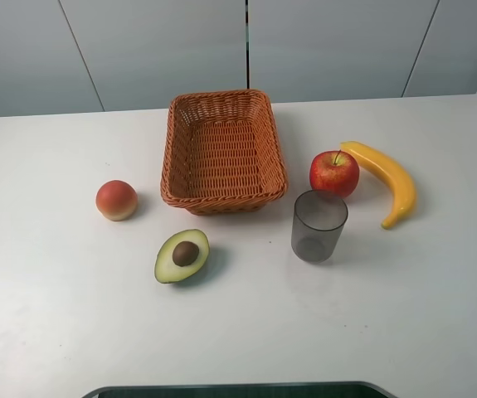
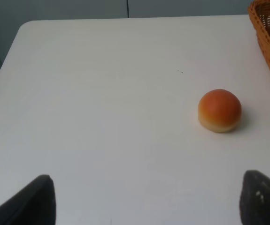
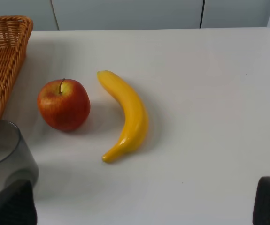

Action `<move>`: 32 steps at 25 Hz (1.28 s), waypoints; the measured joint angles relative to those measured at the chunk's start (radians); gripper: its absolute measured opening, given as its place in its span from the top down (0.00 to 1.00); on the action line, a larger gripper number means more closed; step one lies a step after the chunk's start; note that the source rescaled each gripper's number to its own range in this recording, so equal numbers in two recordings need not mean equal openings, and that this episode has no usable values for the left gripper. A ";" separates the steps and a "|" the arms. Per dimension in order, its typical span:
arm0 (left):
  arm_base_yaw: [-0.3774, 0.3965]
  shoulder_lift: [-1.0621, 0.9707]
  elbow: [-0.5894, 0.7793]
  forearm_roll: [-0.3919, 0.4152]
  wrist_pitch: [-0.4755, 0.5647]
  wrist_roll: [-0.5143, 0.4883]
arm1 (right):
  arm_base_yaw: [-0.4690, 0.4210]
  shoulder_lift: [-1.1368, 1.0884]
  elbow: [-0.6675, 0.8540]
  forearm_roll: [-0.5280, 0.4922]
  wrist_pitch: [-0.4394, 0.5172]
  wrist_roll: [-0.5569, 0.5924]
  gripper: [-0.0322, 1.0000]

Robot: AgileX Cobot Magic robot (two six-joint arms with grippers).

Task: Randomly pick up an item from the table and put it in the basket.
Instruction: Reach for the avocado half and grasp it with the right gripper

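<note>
Nothing picked yet: avocado half [image 1: 182,255] lies pit-up on the table [image 1: 55,315] just in front of the basket [image 1: 182,157], probably an easy reach for the left gripper [image 2: 148,187], spread wide and empty like the right gripper [image 3: 144,187].

pale grey wall panels [image 1: 138,50] with thin seams, one dark vertical gap [image 1: 247,41], soft even light.

White table [image 1: 55,332] carries basket [image 1: 224,201], halved avocado [image 1: 182,255], apple [image 1: 334,173], banana [image 1: 383,178], grey cup [image 1: 318,228] and what looks like a peach [image 1: 117,200].
</note>
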 joint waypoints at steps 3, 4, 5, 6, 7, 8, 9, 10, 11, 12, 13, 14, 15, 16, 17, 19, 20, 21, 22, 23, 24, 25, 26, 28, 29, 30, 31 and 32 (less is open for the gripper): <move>0.000 0.000 0.000 0.000 0.000 0.000 | 0.000 0.000 0.000 0.000 0.000 0.000 0.00; 0.000 0.000 0.000 0.000 0.000 0.000 | 0.000 0.000 0.000 0.000 0.000 0.000 0.00; 0.000 0.000 0.000 0.000 0.000 0.000 | 0.000 0.000 0.000 0.000 0.000 0.000 0.00; 0.000 0.000 0.000 0.000 0.000 0.000 | 0.000 0.000 0.000 0.000 0.000 0.000 0.00; 0.000 0.000 0.000 0.000 0.000 0.000 | 0.000 0.000 0.000 0.000 0.000 0.000 0.00; 0.000 0.000 0.000 0.000 0.000 0.000 | 0.000 0.000 0.000 0.000 0.000 0.000 0.00; 0.000 0.000 0.000 0.000 0.000 0.000 | 0.000 0.000 0.000 0.000 0.000 0.000 0.00; 0.000 0.000 0.000 0.000 0.000 0.000 | 0.000 0.000 0.000 0.000 0.000 0.000 0.00; 0.000 0.000 0.000 0.000 0.000 0.000 | 0.000 0.000 0.000 0.000 0.000 0.000 0.00; 0.000 0.000 0.000 0.000 0.000 0.000 | 0.000 0.000 0.000 0.000 0.000 0.000 0.00; 0.000 0.000 0.000 0.000 0.000 0.000 | 0.000 0.000 0.000 0.000 0.000 0.000 0.00; 0.000 0.000 0.000 0.000 0.000 0.000 | 0.000 0.000 0.000 0.000 0.000 0.000 0.00; 0.000 0.000 0.000 0.000 0.000 0.000 | 0.000 0.000 0.000 0.000 0.000 0.000 0.00; 0.000 0.000 0.000 0.000 0.000 0.000 | 0.000 0.000 0.000 0.000 0.000 0.000 0.00; 0.000 0.000 0.000 0.000 0.000 0.000 | 0.000 0.000 0.000 0.000 0.000 0.000 0.00; 0.000 0.000 0.000 0.000 0.000 0.000 | 0.000 0.000 0.000 0.000 0.000 0.000 0.00; 0.000 0.000 0.000 0.000 0.000 0.000 | 0.000 0.000 0.000 0.000 0.000 0.000 0.00; 0.000 0.000 0.000 0.000 0.000 0.000 | 0.000 0.000 0.000 0.000 0.000 0.000 0.00; 0.000 0.000 0.000 0.000 0.000 0.000 | 0.000 0.000 0.000 0.000 0.000 0.000 0.00; 0.000 0.000 0.000 0.000 0.000 0.000 | 0.000 0.000 0.000 0.000 0.000 0.000 0.00; 0.000 0.000 0.000 0.000 0.000 0.000 | 0.000 0.000 0.000 0.000 0.000 0.000 0.00; 0.000 0.000 0.000 0.000 0.000 0.000 | 0.000 0.000 0.000 0.000 0.000 0.000 0.00; 0.000 0.000 0.000 0.000 0.000 0.000 | 0.000 0.000 0.000 0.000 0.000 0.000 0.00; 0.000 0.000 0.000 0.000 0.000 0.000 | 0.000 0.000 0.000 0.000 0.000 0.000 0.00; 0.000 0.000 0.000 0.000 0.000 0.000 | 0.000 0.000 0.000 0.000 0.000 0.000 0.00; 0.000 0.000 0.000 0.000 0.000 0.000 | 0.000 0.000 0.000 0.000 0.000 0.000 0.00; 0.000 0.000 0.000 0.000 0.000 0.000 | 0.000 0.000 0.000 0.000 0.000 0.000 0.00; 0.000 0.000 0.000 0.000 0.000 0.000 | 0.000 0.000 0.000 0.000 0.000 0.000 0.00</move>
